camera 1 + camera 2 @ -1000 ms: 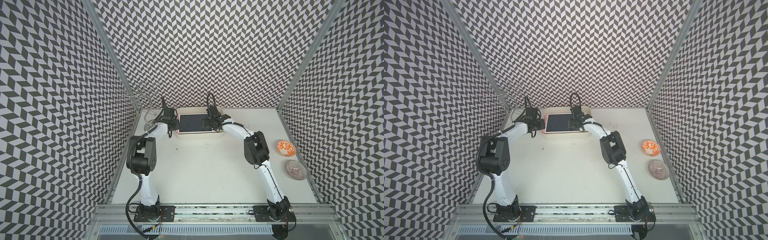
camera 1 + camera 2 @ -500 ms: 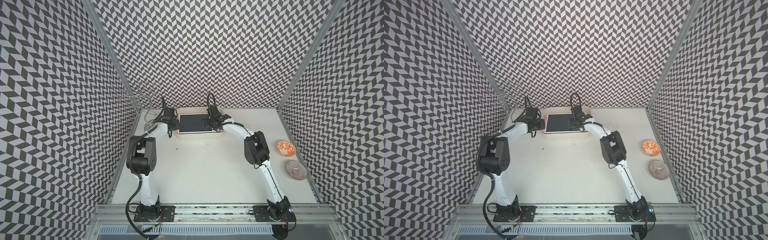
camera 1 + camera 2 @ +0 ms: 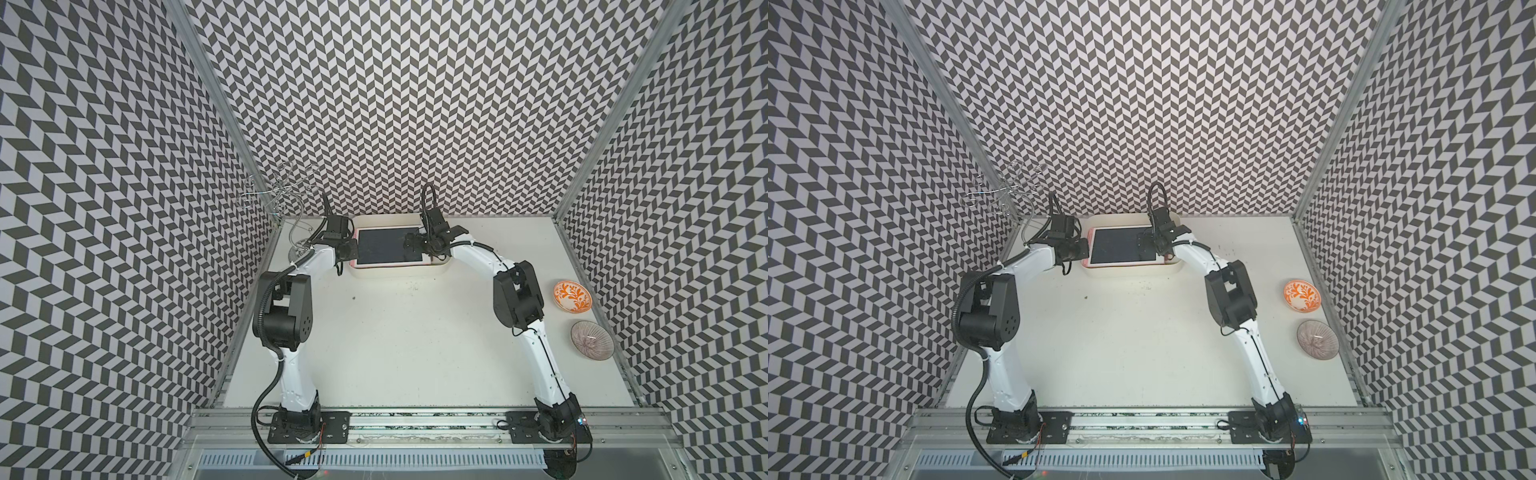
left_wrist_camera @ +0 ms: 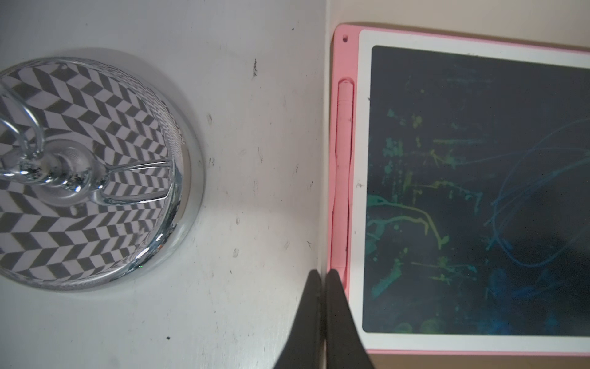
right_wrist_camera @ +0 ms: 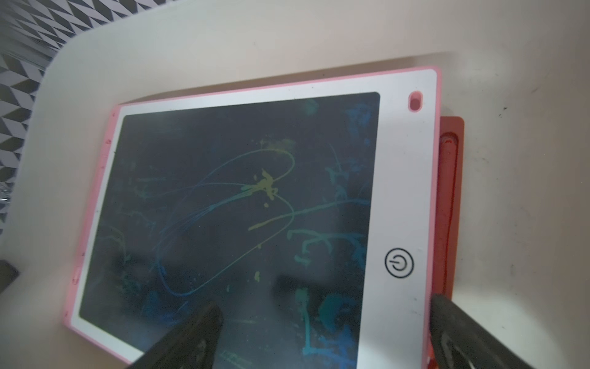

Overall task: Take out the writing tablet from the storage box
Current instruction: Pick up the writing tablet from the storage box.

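Observation:
The cream-white storage box [image 3: 399, 272] [image 3: 1133, 270] stands at the back of the table in both top views. In it lies a pink-framed writing tablet [image 3: 382, 247] [image 4: 472, 198] [image 5: 242, 204] with a dark scribbled screen, and a red one [image 5: 450, 191] shows from under it. My left gripper [image 3: 351, 249] [image 4: 323, 272] is shut on the box's left wall, beside the tablet's pink pen slot. My right gripper [image 3: 413, 245] [image 5: 322, 316] is open wide over the tablet's right end. One of its fingers is above the screen, the other just past the tablet's edge.
A chrome wire stand [image 3: 286, 199] with a round mirrored base [image 4: 95, 172] stands close to the left of the box. An orange patterned bowl [image 3: 572, 296] and a clear ribbed bowl [image 3: 592, 350] sit by the right wall. Patterned walls enclose three sides.

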